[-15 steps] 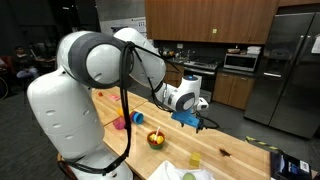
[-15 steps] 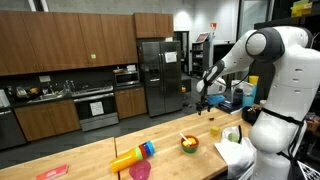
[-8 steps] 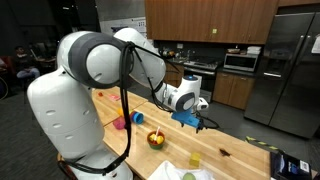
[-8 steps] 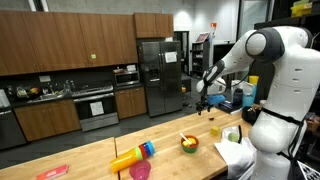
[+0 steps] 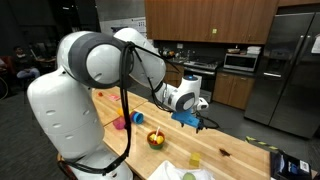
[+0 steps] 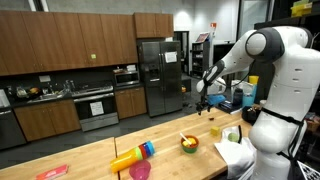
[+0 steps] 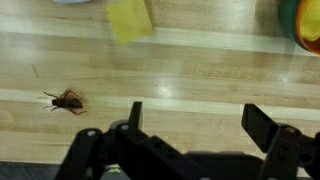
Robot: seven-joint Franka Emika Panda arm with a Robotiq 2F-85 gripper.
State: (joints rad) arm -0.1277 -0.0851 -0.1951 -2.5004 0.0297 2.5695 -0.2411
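My gripper [image 7: 200, 120] hangs open above the wooden countertop [image 7: 190, 70], with only bare wood between its dark fingers [image 7: 264, 124]. In the wrist view a small brown spider-like toy [image 7: 65, 99] lies to the left of it. A yellow block [image 7: 130, 18] sits at the top edge, and the rim of a bowl [image 7: 306, 25] shows at the top right corner. In both exterior views the gripper [image 5: 198, 120] [image 6: 203, 100] hovers over the counter, apart from the bowl of fruit [image 5: 155, 140] [image 6: 188, 144] and the yellow block [image 5: 195, 159] [image 6: 214, 129].
A pink cup [image 5: 119, 124] [image 6: 140, 170] and a yellow-and-blue tube [image 6: 132, 155] lie further along the counter. A blue box [image 5: 290, 165] sits at one end. Kitchen cabinets, an oven and a steel fridge [image 6: 158, 75] stand behind.
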